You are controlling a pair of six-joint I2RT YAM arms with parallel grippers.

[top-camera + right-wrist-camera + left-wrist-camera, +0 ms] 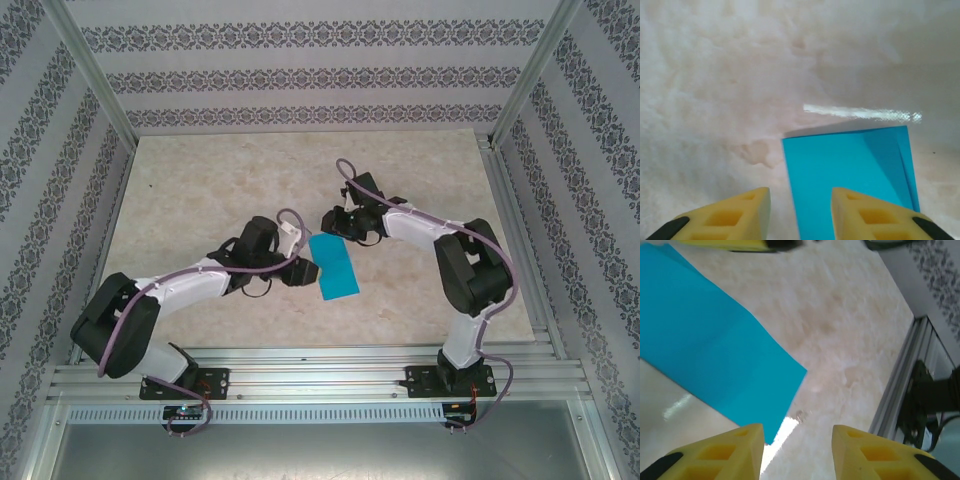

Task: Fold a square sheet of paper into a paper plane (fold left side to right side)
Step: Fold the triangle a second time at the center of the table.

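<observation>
Your paper [334, 266] lies flat on the table [200, 190], folded into a narrow blue strip. The left claw [797, 429] sits just beside the paper's left edge and the right claw [801, 191] at its far end. Both are partly open and grip nothing. The paper's end nearest the right claw is cut off behind a finger.
</observation>
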